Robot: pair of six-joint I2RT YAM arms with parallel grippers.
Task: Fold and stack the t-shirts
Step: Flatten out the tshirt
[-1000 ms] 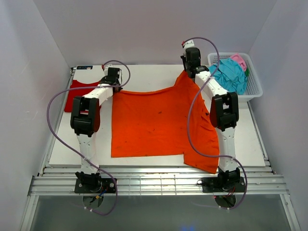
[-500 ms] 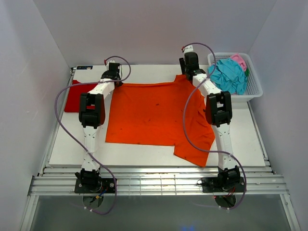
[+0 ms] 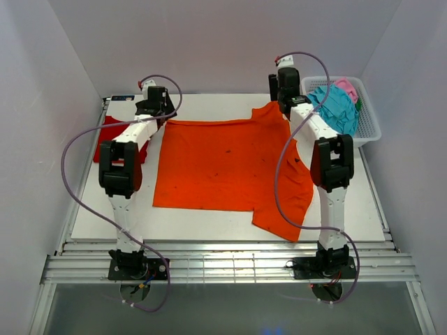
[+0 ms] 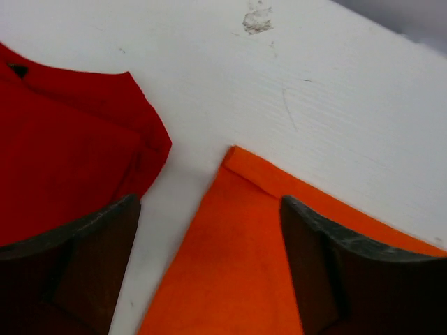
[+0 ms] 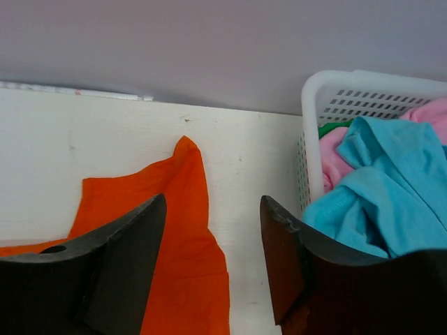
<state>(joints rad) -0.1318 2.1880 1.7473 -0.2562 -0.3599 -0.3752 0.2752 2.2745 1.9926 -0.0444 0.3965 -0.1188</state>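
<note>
Orange t-shirt point(image 3: 223, 164) lies flat on the table.

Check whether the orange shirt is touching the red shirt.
Apart. Left wrist view shows bare table between the red shirt and a corner of the orange shirt.

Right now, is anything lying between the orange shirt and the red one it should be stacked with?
Nothing visible. Only a bare strip of white table separates the orange t-shirt from the red t-shirt, which lie apart side by side. The left gripper hangs open above that gap.
</note>
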